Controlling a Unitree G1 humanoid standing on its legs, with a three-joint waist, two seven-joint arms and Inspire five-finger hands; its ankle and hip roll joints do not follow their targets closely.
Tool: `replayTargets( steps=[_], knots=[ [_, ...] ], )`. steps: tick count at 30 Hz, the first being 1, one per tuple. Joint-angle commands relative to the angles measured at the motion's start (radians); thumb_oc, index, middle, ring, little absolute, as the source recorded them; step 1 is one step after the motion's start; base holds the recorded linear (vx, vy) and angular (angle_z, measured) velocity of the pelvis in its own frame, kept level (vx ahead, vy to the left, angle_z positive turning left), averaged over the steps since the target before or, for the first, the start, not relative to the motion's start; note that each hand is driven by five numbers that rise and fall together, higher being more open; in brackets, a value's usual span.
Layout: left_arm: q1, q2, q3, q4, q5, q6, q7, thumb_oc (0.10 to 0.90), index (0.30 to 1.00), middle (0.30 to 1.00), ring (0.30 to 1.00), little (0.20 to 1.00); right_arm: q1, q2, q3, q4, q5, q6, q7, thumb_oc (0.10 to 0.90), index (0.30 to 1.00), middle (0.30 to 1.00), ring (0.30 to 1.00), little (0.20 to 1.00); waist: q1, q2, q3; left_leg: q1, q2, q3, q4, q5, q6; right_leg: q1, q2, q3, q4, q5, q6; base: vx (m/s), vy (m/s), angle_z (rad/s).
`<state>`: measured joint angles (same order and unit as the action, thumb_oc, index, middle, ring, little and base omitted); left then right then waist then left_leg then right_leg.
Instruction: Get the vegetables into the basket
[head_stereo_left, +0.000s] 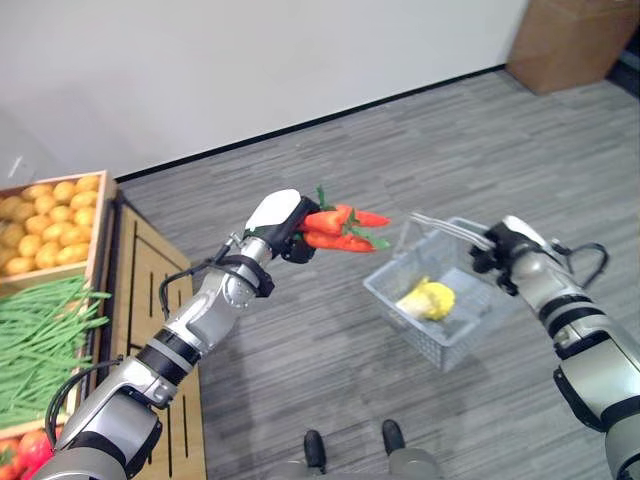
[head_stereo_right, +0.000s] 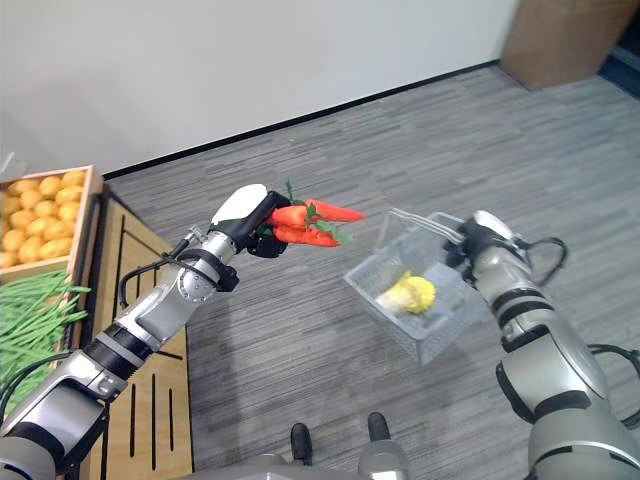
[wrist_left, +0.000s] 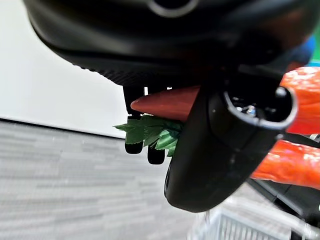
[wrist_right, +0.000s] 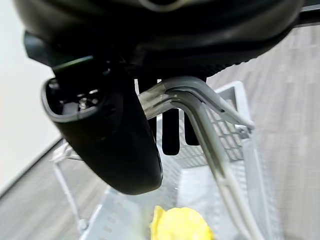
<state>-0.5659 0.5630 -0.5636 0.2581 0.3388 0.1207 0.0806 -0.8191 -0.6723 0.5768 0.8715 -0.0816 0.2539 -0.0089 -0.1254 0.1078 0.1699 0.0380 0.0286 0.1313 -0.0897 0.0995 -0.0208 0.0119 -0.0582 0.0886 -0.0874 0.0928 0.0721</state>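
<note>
Crates of oranges (head_stereo_left: 52, 222) and green beans (head_stereo_left: 40, 335) far left. My left hand (head_stereo_left: 283, 222) is curled round a bunch of carrots (head_stereo_left: 345, 229), held in the air just left of the basket (head_stereo_left: 437, 338). My right hand (head_stereo_left: 497, 250) grips its handles; a yellow vegetable (head_stereo_left: 430, 299) lies inside.

- Left hand (head_stereo_left: 283, 226): matt dark plastic shell, white smooth cover on its back.
- Carrots (head_stereo_left: 345, 229): orange, slight sheen, look like plastic; leaves (wrist_left: 150, 131) look like thin green cloth or plastic, matt.
- Basket (head_stereo_left: 440, 340): pale grey plastic mesh walls, matt; handles (wrist_right: 200, 105) smooth grey, satin finish, metal or plastic, can't tell.
- Right hand (wrist_right: 110, 135): dark, semi-gloss plastic.
- Yellow veg (head_stereo_left: 430, 298) in basket: matt, bumpy.
- Floor (head_stereo_left: 330, 370): grey, striped texture, low sheen.
- Crate (head_stereo_left: 100, 225) w/ round orange produce: bare light wood, unvarnished look.
- Box (head_stereo_left: 570, 40) by wall: brown cardboard, matt.
</note>
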Motion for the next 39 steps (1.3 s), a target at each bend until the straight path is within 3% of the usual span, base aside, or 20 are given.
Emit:
replayTargets(
  steps=[1,14,18,29,38,39],
  knots=[
    [-0.15,-0.022,-0.004,0.05,0.078,-0.022,0.054,0.4,0.3,0.3,0.3,0.3,-0.233,-0.014,0.028,-0.116,-0.045,-0.065,-0.092,0.4,0.3,0.3,0.3,0.3,0.006,-0.058,-0.048,0.05,0.018,-0.006,0.002,-0.069,-0.067,-0.006,-0.031,-0.045,0.006,-0.025,0.048,0.0,-0.002,-0.19],
    [-0.181,-0.216,-0.151,0.321,0.16,-0.008,0.051,0.4,0.3,0.3,0.3,0.3,-0.158,0.072,-0.009,-0.468,-0.01,-0.094,-0.117,0.4,0.3,0.3,0.3,0.3,-0.042,-0.039,-0.046,0.064,0.021,0.021,0.002,-0.077,-0.061,-0.009,-0.028,-0.019,0.008,-0.025,0.042,0.01,-0.008,-0.06],
    [-0.173,-0.302,-0.182,0.458,0.18,0.012,0.064,0.4,0.3,0.3,0.3,0.3,-0.053,0.129,-0.024,-0.651,0.014,-0.129,-0.097,0.4,0.3,0.3,0.3,0.3,-0.062,-0.041,-0.04,0.067,0.024,0.039,0.002,-0.082,-0.058,-0.021,-0.023,-0.001,0.009,-0.021,0.043,0.01,-0.017,-0.1],
    [-0.18,-0.369,-0.213,0.589,0.232,0.025,0.072,0.4,0.3,0.3,0.3,0.3,0.078,0.173,0.027,-0.841,0.077,-0.173,-0.021,0.4,0.3,0.3,0.3,0.3,-0.084,-0.038,-0.028,0.065,0.027,0.068,0.002,-0.083,-0.059,-0.041,-0.018,0.021,0.011,-0.016,0.049,0.01,-0.004,-0.1],
    [-0.163,-0.403,-0.227,0.663,0.279,0.033,0.074,0.4,0.3,0.3,0.3,0.3,0.12,0.16,0.029,-0.954,0.095,-0.2,-0.014,0.4,0.3,0.3,0.3,0.3,-0.104,-0.022,-0.021,0.063,0.027,0.084,0.002,-0.097,-0.06,-0.053,-0.02,0.028,0.01,-0.023,0.054,0.01,-0.002,-0.06],
    [-0.16,-0.407,-0.229,0.67,0.282,0.036,0.073,0.455,0.377,0.377,0.377,0.377,0.119,0.159,0.029,-0.962,0.092,-0.202,-0.015,0.4,0.3,0.3,0.3,0.3,-0.106,-0.021,-0.019,0.063,0.027,0.085,0.002,-0.097,-0.061,-0.054,-0.02,0.028,0.01,-0.022,0.054,0.01,-0.004,-0.07]
  ],
)
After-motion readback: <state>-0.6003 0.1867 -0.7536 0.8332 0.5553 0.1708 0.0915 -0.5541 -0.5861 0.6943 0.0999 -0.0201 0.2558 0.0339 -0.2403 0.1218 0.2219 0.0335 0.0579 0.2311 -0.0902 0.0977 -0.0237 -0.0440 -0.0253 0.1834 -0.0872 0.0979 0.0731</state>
